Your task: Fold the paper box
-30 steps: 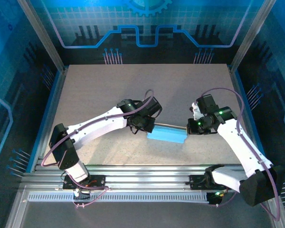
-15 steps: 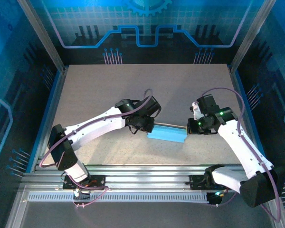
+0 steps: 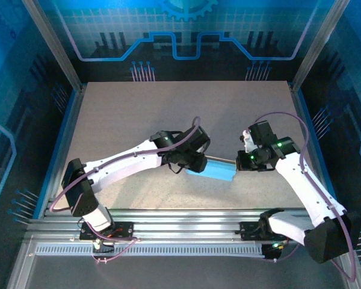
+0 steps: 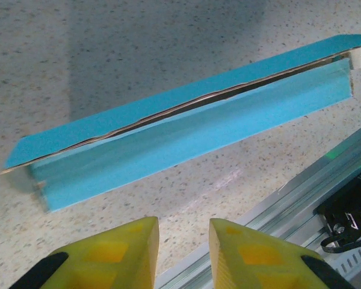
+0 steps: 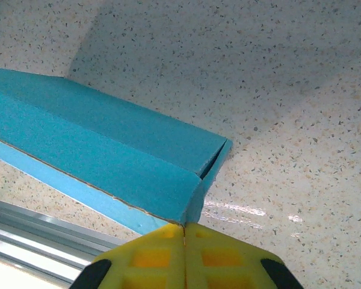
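Nearest, along the edge of the desk (image 3: pixel 168 108): aluminium rail (image 3: pixel 186 220) with both arm bases bolted on.

Just beyond, a little right of centre: the paper box (image 3: pixel 216 170), lying flat on the desk as a long blue sleeve between the two arms. Seam along its upper edge gaping slightly, pale inner side showing at the left end.

At its right end: right tool (image 5: pixel 185 227), pressed tight together with the corner edge of the box caught at the tips. Probably there to anchor that end, so the thin cardboard neither slides nor springs open.

At its left end: left tool (image 4: pixel 182 224), parted by a narrow gap with nothing between, hanging clear of the cardboard and facing the long side. Placed, by the look of it, to press or tuck the gaping seam next.

Farther back: bare speckled desk.
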